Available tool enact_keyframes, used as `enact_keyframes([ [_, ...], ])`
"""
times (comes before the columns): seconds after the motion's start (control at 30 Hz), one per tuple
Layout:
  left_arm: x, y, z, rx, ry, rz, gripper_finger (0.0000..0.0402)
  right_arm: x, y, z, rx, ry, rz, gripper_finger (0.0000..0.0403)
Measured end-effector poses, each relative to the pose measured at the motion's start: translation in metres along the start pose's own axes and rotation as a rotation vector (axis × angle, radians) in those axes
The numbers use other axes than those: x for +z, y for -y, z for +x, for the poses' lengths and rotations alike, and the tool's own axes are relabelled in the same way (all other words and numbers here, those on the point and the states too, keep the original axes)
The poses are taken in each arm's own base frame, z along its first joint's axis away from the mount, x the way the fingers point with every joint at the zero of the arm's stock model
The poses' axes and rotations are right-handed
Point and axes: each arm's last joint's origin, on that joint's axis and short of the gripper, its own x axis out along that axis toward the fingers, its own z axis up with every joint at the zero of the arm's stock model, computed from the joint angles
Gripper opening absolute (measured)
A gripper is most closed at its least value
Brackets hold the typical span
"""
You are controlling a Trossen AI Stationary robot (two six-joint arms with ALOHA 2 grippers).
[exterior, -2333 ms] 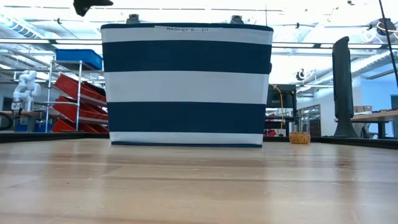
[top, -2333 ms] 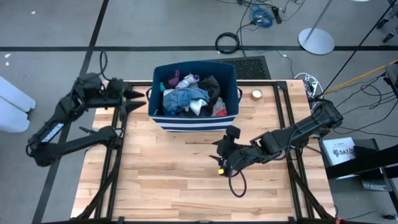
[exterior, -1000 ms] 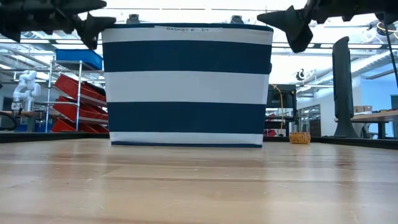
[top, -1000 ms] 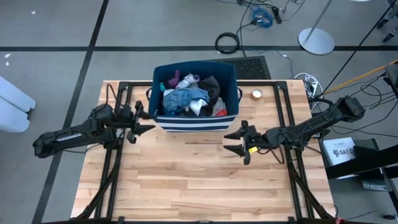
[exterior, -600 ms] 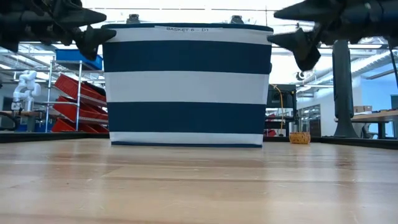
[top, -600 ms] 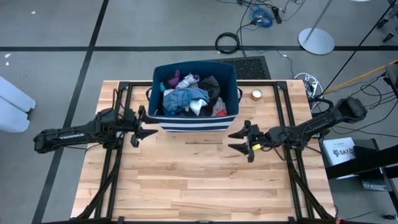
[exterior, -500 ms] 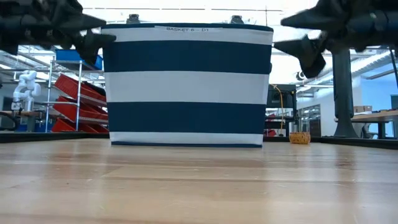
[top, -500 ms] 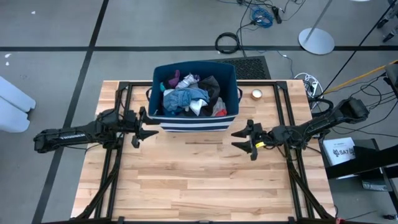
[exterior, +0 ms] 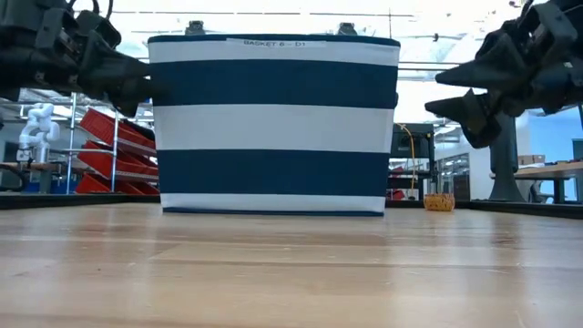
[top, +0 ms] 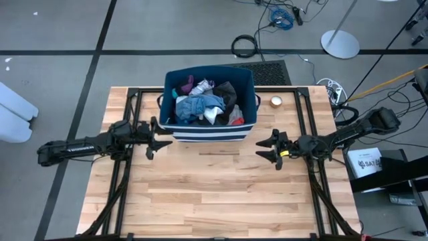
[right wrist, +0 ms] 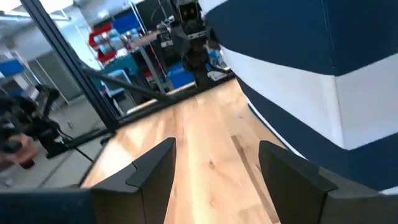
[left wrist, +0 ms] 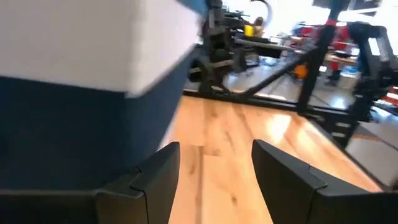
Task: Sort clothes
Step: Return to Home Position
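The clothes (top: 204, 104) lie heaped in a navy bin with white stripes (top: 208, 128) at the far middle of the table: light blue, white, dark grey, maroon and red pieces. My left gripper (top: 155, 142) is open and empty beside the bin's near left corner, well above the table. My right gripper (top: 264, 148) is open and empty off the bin's near right corner. In the low view the left gripper (exterior: 132, 80) and right gripper (exterior: 451, 98) flank the bin (exterior: 273, 123). The bin wall shows in the left wrist view (left wrist: 74, 106) and the right wrist view (right wrist: 311, 74).
A small round object (top: 275, 101) lies at the table's far right. Black frame rails (top: 127, 167) run along the table's left and right sides. Bare wooden tabletop (top: 214, 187) lies in front of the bin.
Both grippers have gone down, from about the bin's rim height to beside its upper stripes. My left gripper has also gone a little toward the near edge, and my right gripper toward the table's right edge. Both stay open and empty.
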Motion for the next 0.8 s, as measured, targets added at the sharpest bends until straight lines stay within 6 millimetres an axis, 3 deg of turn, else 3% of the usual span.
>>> enact_keyframes([
  [0.47, -0.007, -0.012, -0.017, 0.163, -0.035, 0.011, 0.021, -0.004, 0.013, -0.016, -0.128, -0.112, -0.042, 0.0217],
  [0.8, -0.012, -0.016, -0.017, 0.191, -0.035, 0.007, 0.021, 0.002, 0.02, -0.032, -0.185, -0.094, -0.088, 0.0217],
])
